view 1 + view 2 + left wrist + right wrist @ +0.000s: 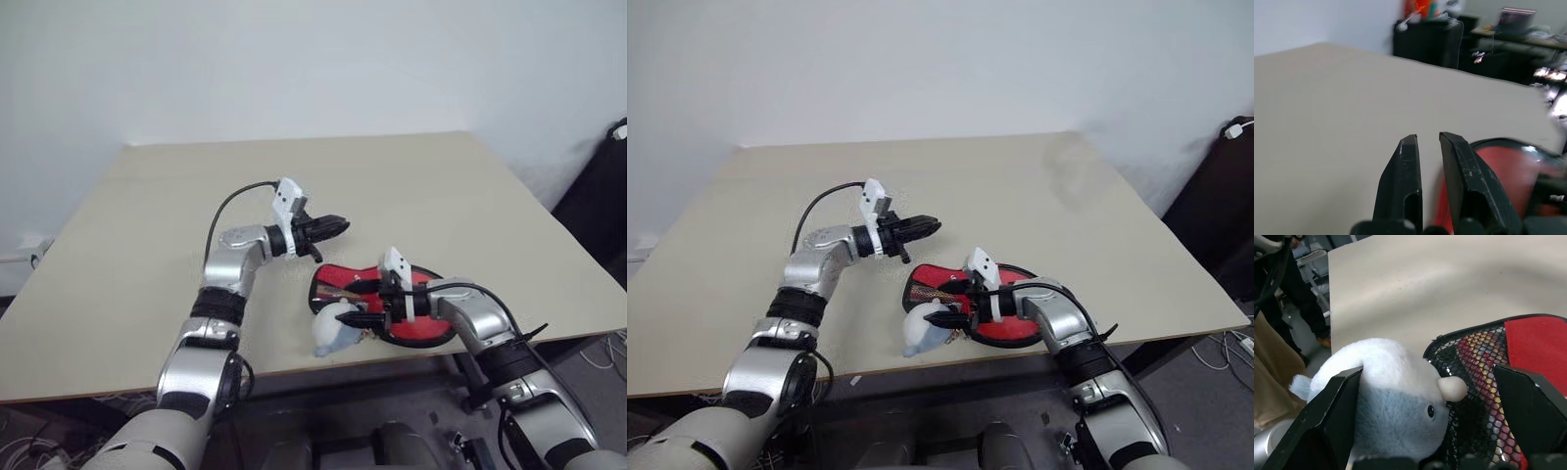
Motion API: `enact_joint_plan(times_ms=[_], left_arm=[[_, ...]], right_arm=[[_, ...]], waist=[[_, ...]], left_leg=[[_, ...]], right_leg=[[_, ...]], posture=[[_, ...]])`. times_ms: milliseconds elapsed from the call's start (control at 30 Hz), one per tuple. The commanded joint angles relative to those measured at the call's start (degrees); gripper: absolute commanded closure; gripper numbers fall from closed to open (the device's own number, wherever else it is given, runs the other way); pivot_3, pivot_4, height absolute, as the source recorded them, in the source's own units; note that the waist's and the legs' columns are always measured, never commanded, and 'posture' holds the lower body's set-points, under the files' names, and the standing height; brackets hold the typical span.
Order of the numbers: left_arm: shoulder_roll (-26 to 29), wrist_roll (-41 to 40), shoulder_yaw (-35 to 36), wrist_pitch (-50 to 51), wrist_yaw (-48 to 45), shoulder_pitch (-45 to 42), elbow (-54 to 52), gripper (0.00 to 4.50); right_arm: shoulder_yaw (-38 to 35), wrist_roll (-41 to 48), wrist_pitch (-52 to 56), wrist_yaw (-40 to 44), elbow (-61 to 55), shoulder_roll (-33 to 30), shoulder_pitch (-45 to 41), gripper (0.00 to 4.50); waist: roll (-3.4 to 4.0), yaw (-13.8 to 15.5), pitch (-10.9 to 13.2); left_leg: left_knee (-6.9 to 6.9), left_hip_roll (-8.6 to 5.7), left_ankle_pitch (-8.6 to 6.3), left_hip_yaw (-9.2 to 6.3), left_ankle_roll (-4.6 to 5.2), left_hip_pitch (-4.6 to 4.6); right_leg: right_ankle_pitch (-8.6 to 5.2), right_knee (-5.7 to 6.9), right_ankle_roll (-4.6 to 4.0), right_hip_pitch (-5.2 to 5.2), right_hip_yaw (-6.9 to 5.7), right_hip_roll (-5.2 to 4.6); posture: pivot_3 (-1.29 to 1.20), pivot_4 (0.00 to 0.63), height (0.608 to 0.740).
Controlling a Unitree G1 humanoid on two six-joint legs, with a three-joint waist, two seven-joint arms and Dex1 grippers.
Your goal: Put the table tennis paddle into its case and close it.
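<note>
A beige table point(137, 294) stands against a plain white wall, with dark furniture and cluttered desks beyond its far right side in the left wrist view. The case point(421, 331) lies flat near the table's near edge, right of centre, its red front and black zip edging up; through its black mesh part the paddle's point(1484, 377) striped handle shows inside, in the right wrist view. A small grey-blue plush toy point(335, 328) sits touching the case's near-left end. The right gripper point(364, 319) reaches in from the right, low over the case and pointing left, its fingers point(1334, 416) spread wide with the plush between them and the mesh just beside the other finger; it grips nothing firmly that can be told. The left gripper point(338, 226) hovers above the table just beyond the case's far-left edge, pointing right and about level, its fingers pressed nearly together and empty. No readable writing shows on the case or paddle.
</note>
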Motion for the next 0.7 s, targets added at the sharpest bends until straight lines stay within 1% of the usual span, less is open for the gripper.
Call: enact_joint_plan(times_ms=[33, 133, 333, 433, 500, 567, 700], left_arm=[[2.8, -4.5, -1.6, 5.1, -4.9, 2.2, -9.5, 3.84], [5.2, -6.5, -2.6, 8.2, -7.0, 4.2, -14.0, 3.84], [9.7, -8.0, -6.4, 10.9, -10.9, 8.8, -22.8, 3.84], [13.6, -4.7, -10.6, 8.3, -12.9, 11.7, -24.5, 3.84], [15.2, -3.6, -12.3, 6.9, -13.6, 12.5, -24.5, 3.84], [16.2, -2.9, -13.7, 5.9, -14.3, 13.0, -24.8, 3.84], [17.8, 2.3, -17.4, 1.0, -13.3, 13.3, -23.1, 3.84]], right_arm=[[-0.6, -1.1, -1.0, -1.0, 0.4, -0.1, -0.8, 0.08], [-0.8, -1.8, -1.8, -2.0, 1.3, 0.1, -1.2, 0.08], [-2.0, -2.1, -3.2, -2.8, 3.1, -0.1, -2.0, 0.08], [-2.5, -2.3, -4.0, -3.3, 3.9, -0.2, -2.4, 0.08], [-2.8, -2.5, -4.4, -3.6, 4.4, -0.2, -2.7, 0.08], [-3.0, -2.6, -4.8, -3.8, 5.1, -0.2, -3.0, 0.08], [-3.3, -2.5, -5.4, -3.8, 5.9, -0.3, -3.4, 0.08]], waist=[[0.01, 0.0, 0.0], [0.01, 0.0, 0.0], [0.02, -0.1, 0.0], [0.02, -0.1, 0.0], [0.04, -0.1, 0.0], [0.03, -0.1, 0.0], [0.05, -0.1, 0.0]], left_leg=[[0.00, 0.00, 0.00, 0.01, 0.00, 0.04], [0.01, 0.01, 0.02, 0.03, -0.02, 0.12], [0.00, 0.02, 0.07, 0.06, -0.09, 0.25], [-0.01, 0.04, 0.08, 0.08, -0.10, 0.27], [-0.02, 0.05, 0.08, 0.12, -0.10, 0.32], [-0.01, 0.06, 0.09, 0.12, -0.10, 0.33], [-0.02, 0.06, 0.11, 0.12, -0.09, 0.35]], right_leg=[[0.00, 0.01, 0.00, 0.03, 0.00, 0.00], [0.01, 0.03, -0.02, 0.09, 0.01, 0.00], [0.01, 0.13, -0.05, 0.16, 0.03, 0.02], [0.00, 0.15, -0.05, 0.15, 0.05, 0.03], [0.00, 0.19, -0.06, 0.17, 0.09, 0.05], [-0.01, 0.21, -0.07, 0.16, 0.09, 0.06], [-0.01, 0.23, -0.07, 0.16, 0.09, 0.06]], posture=[[0.00, 0.000, 0.740], [0.00, 0.000, 0.740], [0.00, 0.000, 0.740], [0.00, 0.000, 0.740], [0.00, 0.000, 0.740], [0.00, 0.000, 0.740], [0.00, 0.000, 0.740]])
